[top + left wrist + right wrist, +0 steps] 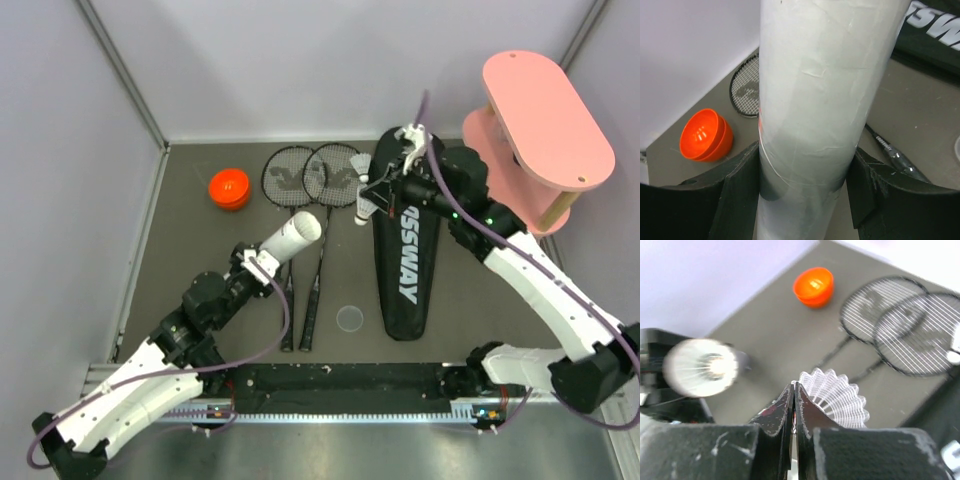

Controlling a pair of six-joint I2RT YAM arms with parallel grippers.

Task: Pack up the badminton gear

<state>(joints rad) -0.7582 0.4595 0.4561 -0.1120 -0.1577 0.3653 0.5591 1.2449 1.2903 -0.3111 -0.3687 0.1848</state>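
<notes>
Loading looks in hand: the right gripper (794, 395), jaws pinched on a shuttlecock (837, 397), hovers beside the racket bag (405, 270); the left gripper (805, 187), jaws clamped on the tilted white tube (290, 238). Next, the cork must line up with the tube's mouth.

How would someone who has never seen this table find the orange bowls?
Look at the far left corner of the grey table, near the wall. The bowls lie there by themselves, just left of the two overlapping racket heads. They are the only bright orange things on the table: two small round bowls, one stacked in the other, while their neighbours are black and stringed.
</notes>
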